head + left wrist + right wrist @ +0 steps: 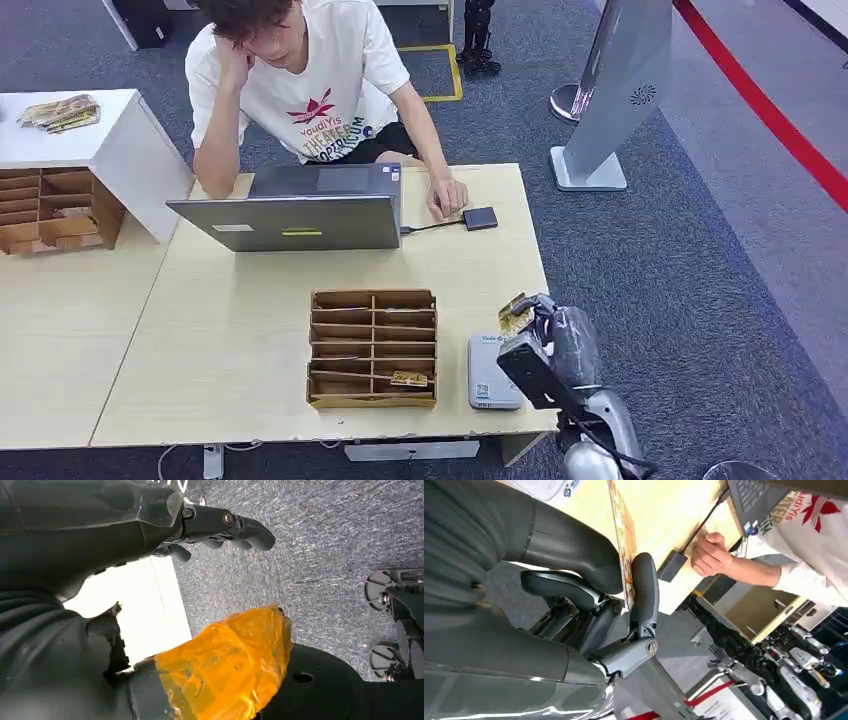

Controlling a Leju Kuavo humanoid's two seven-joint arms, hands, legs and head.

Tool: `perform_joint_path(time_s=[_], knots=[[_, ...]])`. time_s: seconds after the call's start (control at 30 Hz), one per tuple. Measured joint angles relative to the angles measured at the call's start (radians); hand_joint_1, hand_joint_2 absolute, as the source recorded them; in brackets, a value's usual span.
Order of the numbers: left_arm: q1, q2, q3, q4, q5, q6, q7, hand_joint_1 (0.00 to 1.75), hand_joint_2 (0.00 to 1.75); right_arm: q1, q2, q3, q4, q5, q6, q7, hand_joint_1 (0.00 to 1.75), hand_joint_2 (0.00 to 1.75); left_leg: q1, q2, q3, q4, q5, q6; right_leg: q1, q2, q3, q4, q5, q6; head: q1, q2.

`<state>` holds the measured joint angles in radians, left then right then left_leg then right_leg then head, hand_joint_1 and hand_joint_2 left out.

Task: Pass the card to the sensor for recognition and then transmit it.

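Across the middle of the head view lies the light wooden counter (pixel 250 300); a person (pixel 310 90) sits at its far edge behind an open laptop (pixel 300 215), one hand resting near a small dark box (pixel 480 218) on a cable; a wooden slotted organizer (pixel 372 348) sits lower centre of the frame, with one card still lying in a slot (pixel 410 379); just right of it is the pale sensor (pixel 493 372), flat on the counter.

As for progress, the pick-up looks done: the right hand (pixel 545 325) holds the card (pixel 515 313) above and just beyond the sensor, so the reading seems under way or about to happen; handing the card on is still left.

The right arm rises from the lower right of the head frame, wrist turned so the card stands edge-on; the right wrist view shows the card (pixel 624 535) pinched between the thick thumb and a dark finger (pixel 644 587), the other fingers curled beneath.

The left hand (pixel 220 527) hangs over grey carpet, its fingers loosely curled and apart, holding nothing.
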<state>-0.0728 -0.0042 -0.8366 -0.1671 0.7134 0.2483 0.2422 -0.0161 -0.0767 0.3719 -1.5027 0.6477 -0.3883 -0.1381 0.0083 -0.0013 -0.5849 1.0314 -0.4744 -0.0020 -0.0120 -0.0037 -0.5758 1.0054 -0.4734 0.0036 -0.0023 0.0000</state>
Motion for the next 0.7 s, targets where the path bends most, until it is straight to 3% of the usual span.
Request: perform_joint_path(time_s=[0.3,0.7], knots=[[0.0,0.0,0.0,0.0,-0.002,-0.003,0.0,0.0,0.0,-0.008,-0.006,0.045,0.039,0.02,0.015,0.012,1.75,1.75,0.0,0.0,0.0,0.0,0.0,0.0,0.0,0.0,0.0,0.0,0.0,0.0,0.0,0.0],[-0.001,0.0,0.0,0.0,-0.002,-0.009,0.003,0.0,0.0,-0.034,-0.013,0.136,0.141,0.244,-0.057,0.065,1.75,1.75,0.0,0.0,0.0,0.0,0.0,0.0,0.0,0.0,0.0,0.0,0.0,0.0,0.0,0.0]])
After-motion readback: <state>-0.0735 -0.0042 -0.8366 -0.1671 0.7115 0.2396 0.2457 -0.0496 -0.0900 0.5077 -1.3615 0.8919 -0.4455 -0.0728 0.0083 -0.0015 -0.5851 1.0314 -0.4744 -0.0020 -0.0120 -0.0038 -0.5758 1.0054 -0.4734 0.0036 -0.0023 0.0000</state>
